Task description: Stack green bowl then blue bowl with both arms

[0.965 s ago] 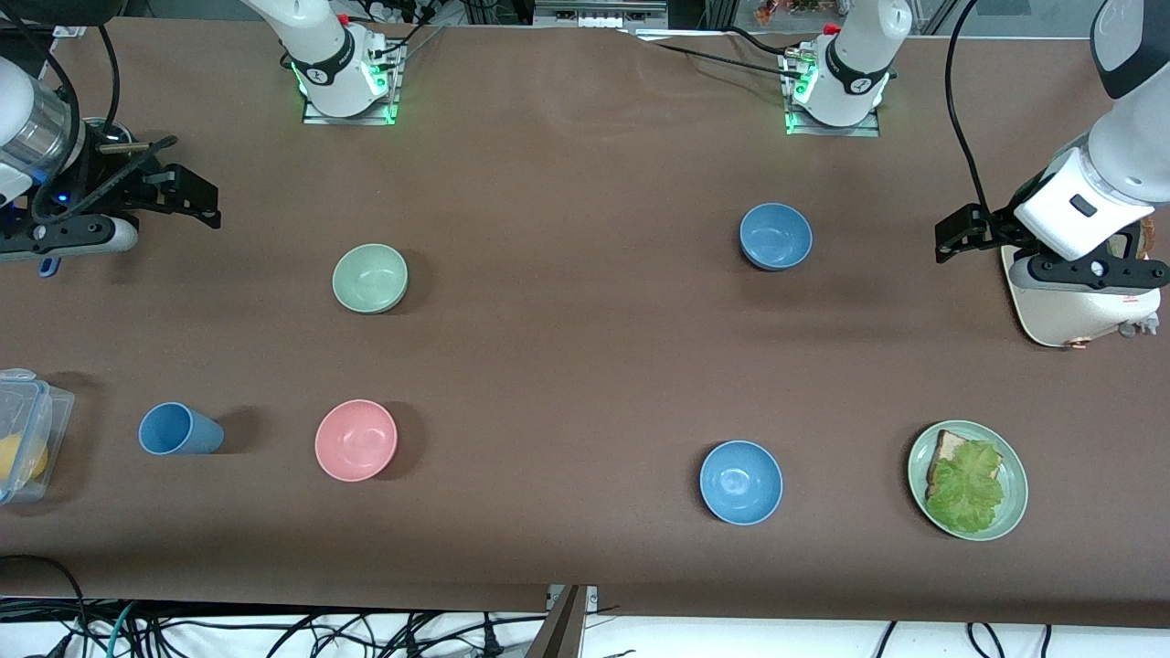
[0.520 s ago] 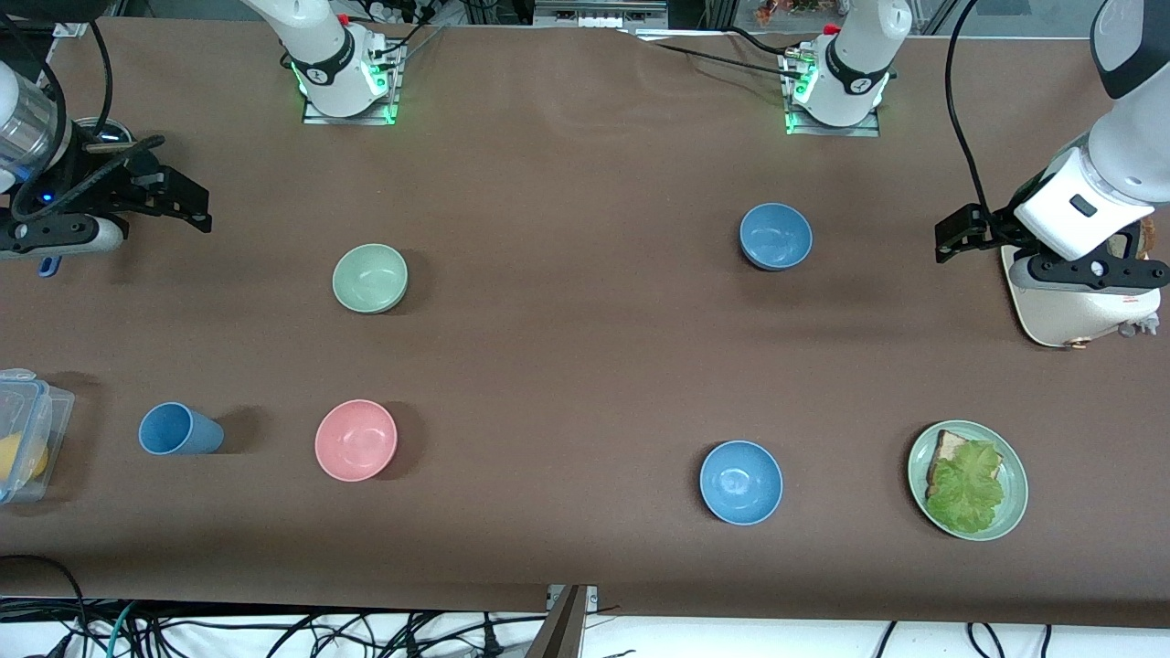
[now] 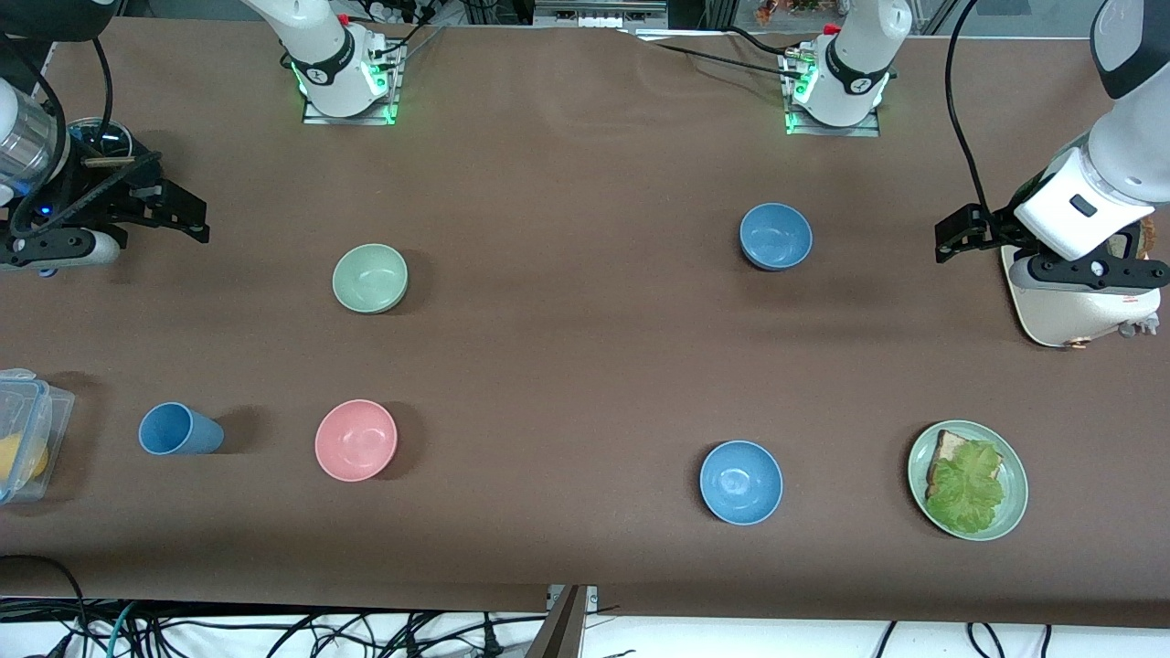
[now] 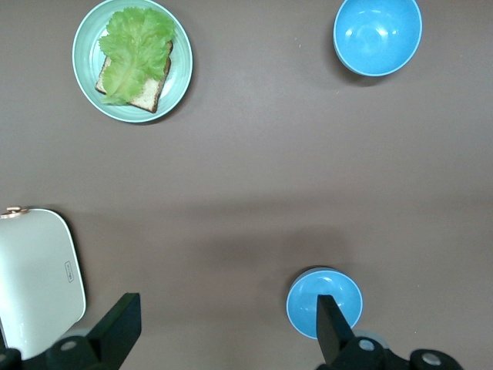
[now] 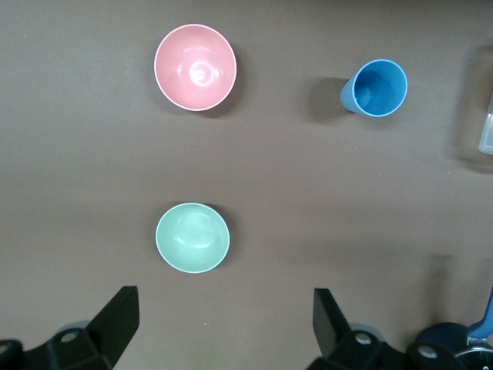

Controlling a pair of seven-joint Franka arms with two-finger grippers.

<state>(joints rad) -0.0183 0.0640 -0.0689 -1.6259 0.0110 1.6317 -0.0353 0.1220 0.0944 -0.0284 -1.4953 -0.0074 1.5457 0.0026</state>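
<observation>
The right gripper (image 3: 187, 212) hangs with its 2 black jaws spread wide and empty, up over the bare brown table (image 3: 567, 347) at the right arm's end; in the right wrist view (image 5: 223, 327) those jaws frame the cloth just short of the green bowl (image 5: 192, 237). The left gripper (image 3: 955, 239) hovers over the left arm's end with jaws parted just as wide, beside a smooth white rounded appliance (image 3: 1060, 306); in the left wrist view (image 4: 227, 327) 1 jaw tip overlaps the blue bowl (image 4: 324, 302).

The green bowl (image 3: 370, 278) is small, round and matte mint, resting upright on the table, farther from the front camera than the pink bowl (image 3: 356, 440). The blue bowl (image 3: 775, 236), a dull greyish blue, sits toward the left arm's end, with a brighter blue bowl (image 3: 740, 482) nearer the camera. A flat green plate (image 3: 1010, 507) carries toast under crinkled lettuce. A tall blue cup (image 3: 178, 429) stands near a clear plastic box (image 3: 41, 411)
</observation>
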